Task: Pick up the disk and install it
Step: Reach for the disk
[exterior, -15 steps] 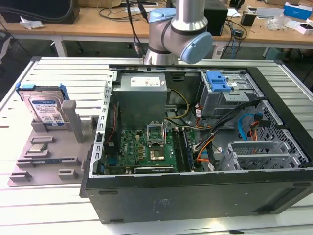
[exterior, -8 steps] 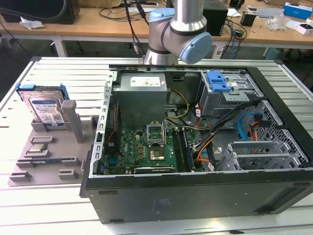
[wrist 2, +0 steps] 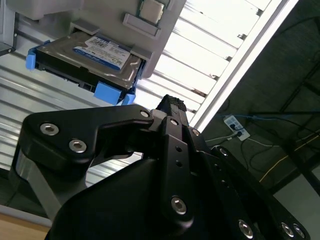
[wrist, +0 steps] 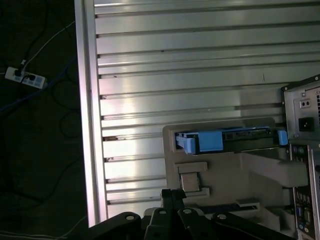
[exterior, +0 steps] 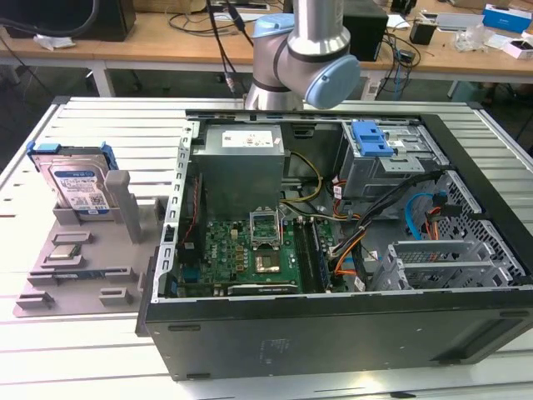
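Note:
The disk (exterior: 79, 187) is a silver hard drive with a white-and-blue label in a bright blue carrier. It stands on edge in a grey holder (exterior: 92, 242) at the exterior view's left, beside the computer case. The disk (wrist 2: 95, 55) lies beyond the fingertips in the second wrist view, and in the first wrist view the disk (wrist: 225, 140) appears edge-on. My gripper (wrist 2: 171, 104) (wrist: 173, 194) is black, shut and holds nothing. It hangs near the slatted table's edge, well apart from the disk. The arm (exterior: 300, 50) rises behind the case.
The open computer case (exterior: 333, 333) fills the middle of the table, with a power supply (exterior: 241, 158), a motherboard and a drive cage with a blue latch (exterior: 371, 137). A small processor chip (exterior: 65, 252) rests on the grey holder. Past the table edge (wrist: 85, 125) are floor cables.

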Tool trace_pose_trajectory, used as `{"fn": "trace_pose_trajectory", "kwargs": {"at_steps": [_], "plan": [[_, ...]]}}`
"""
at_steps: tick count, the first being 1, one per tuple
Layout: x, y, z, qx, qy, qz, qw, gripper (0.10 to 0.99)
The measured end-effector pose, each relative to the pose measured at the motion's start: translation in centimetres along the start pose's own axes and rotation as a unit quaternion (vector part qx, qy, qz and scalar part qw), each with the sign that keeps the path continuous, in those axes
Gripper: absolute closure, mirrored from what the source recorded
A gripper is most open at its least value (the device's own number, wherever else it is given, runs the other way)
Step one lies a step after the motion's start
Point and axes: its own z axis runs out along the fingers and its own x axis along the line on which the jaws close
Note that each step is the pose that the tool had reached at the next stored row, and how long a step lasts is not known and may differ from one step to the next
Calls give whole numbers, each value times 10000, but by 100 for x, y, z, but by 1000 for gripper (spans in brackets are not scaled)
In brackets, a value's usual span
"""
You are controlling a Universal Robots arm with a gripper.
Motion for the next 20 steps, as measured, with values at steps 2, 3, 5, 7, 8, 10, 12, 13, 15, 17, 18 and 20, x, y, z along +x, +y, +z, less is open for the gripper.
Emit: {"fn": "trace_pose_trajectory", "kwargs": {"at_steps": [2, 3, 5, 7, 8, 10, 12, 13, 15, 17, 18, 20], "plan": [[56, -4, -1, 0, 0, 0, 10000, 980], [79, -6, -2, 0, 0, 0, 10000, 980], [120, -9, -2, 0, 0, 0, 10000, 980], [155, -11, -3, 0, 0, 0, 10000, 980], [169, -12, -4, 0, 0, 0, 10000, 980], [203, -15, -4, 0, 0, 0, 10000, 980], [255, -19, -6, 0, 0, 0, 10000, 980], [279, -21, -6, 0, 0, 0, 10000, 980], [330, -25, -8, 0, 0, 0, 10000, 980], [386, -29, -8, 0, 0, 0, 10000, 980], [400, -30, -8, 0, 0, 0, 10000, 980], [429, -32, -8, 0, 0, 0, 10000, 980]]}}
